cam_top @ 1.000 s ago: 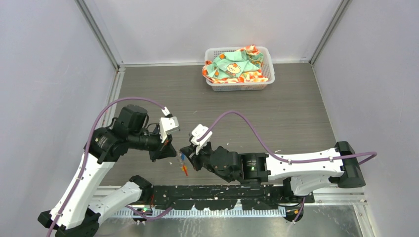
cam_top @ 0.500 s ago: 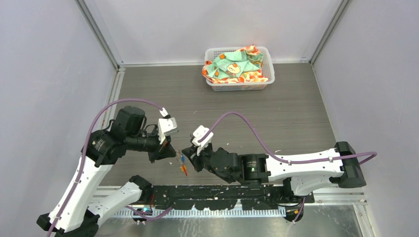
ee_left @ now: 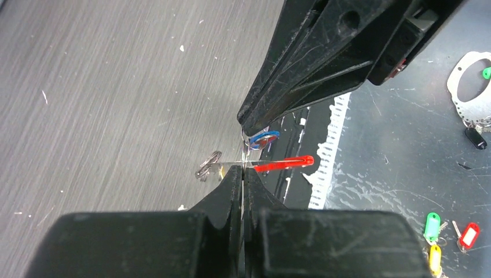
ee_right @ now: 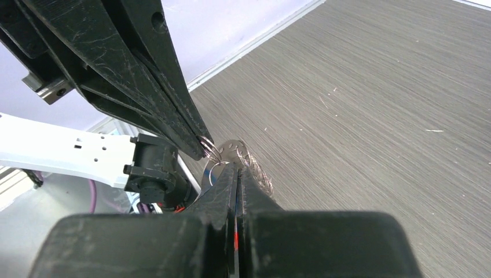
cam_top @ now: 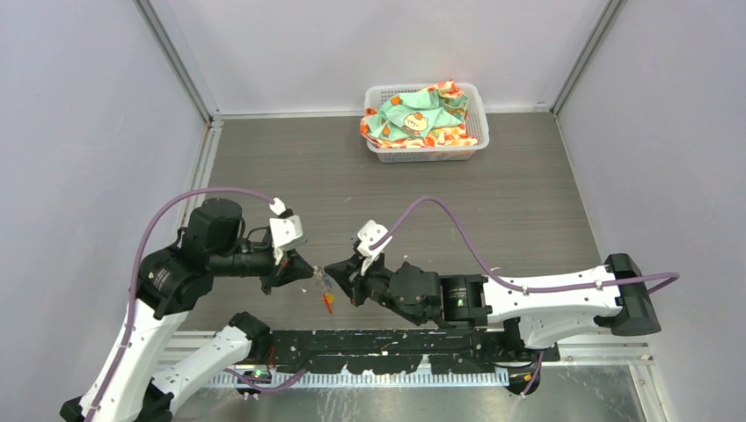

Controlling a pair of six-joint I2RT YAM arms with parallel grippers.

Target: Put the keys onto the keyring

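Your left gripper (ee_left: 243, 172) had its fingers pressed together on the thin grey metal keyring (ee_left: 272, 165), pinching the bare wire so that the long red plastic tag stuck out toward 3 o'clock in the left wrist view. Your right gripper (ee_left: 253, 128) came in from 1 o'clock, also closed, nipping the tiny metal key with the blue plastic tag (ee_left: 264, 138) just above that wire. Both were held off the grey wood-grain table (cam_top: 528, 202) at its 6 o'clock edge, well apart from the white plastic basket (cam_top: 378, 149) at 12 o'clock. I could not pick out the yellow-tagged key for sure. These parts looked light, stiff and slippery, so you would likely do best gripping the key by its tag and the ring close to its split.
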